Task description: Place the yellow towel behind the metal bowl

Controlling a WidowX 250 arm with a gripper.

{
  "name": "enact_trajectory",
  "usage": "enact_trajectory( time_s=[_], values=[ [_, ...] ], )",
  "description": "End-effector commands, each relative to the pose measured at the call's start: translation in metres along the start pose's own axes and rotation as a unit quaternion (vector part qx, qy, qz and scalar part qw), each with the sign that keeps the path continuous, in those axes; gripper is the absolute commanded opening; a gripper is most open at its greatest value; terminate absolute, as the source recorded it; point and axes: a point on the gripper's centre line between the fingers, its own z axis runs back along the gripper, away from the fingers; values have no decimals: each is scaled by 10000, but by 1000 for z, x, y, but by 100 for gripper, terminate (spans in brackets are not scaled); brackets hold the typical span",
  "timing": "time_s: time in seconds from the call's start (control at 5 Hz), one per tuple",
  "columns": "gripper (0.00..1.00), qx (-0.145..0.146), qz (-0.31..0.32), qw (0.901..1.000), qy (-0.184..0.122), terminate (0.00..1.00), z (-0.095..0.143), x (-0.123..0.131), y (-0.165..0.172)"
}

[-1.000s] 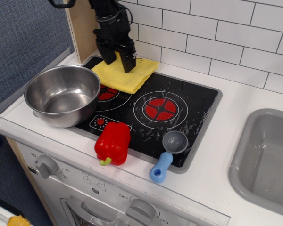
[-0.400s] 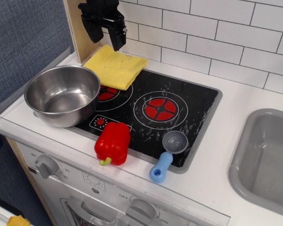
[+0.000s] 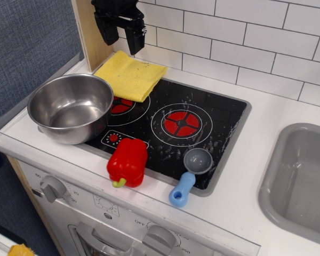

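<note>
White tile backs the worktop (image 3: pixel 288 114), which carries a black hob (image 3: pixel 202 133).

Status: my fingers (image 3: pixel 120 34) are spread apart and empty, raised above the rear left corner. The yellow towel (image 3: pixel 130 75) lies flat, directly below and slightly forward of them, not in contact. It rests behind the metal bowl (image 3: pixel 70 108), its front edge close to the rim; placement appears complete.

Risk: descending or swinging low from this position could snag the towel's rear edge and drag it off position. Striking the bowl rim could shift it.
</note>
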Motion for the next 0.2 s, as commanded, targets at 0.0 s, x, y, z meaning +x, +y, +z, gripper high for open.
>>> enact_trajectory(
  time_s=[0.0],
  values=[
    [100, 223, -56, 9991, -366, 100, 32, 12, 4]
  ],
)
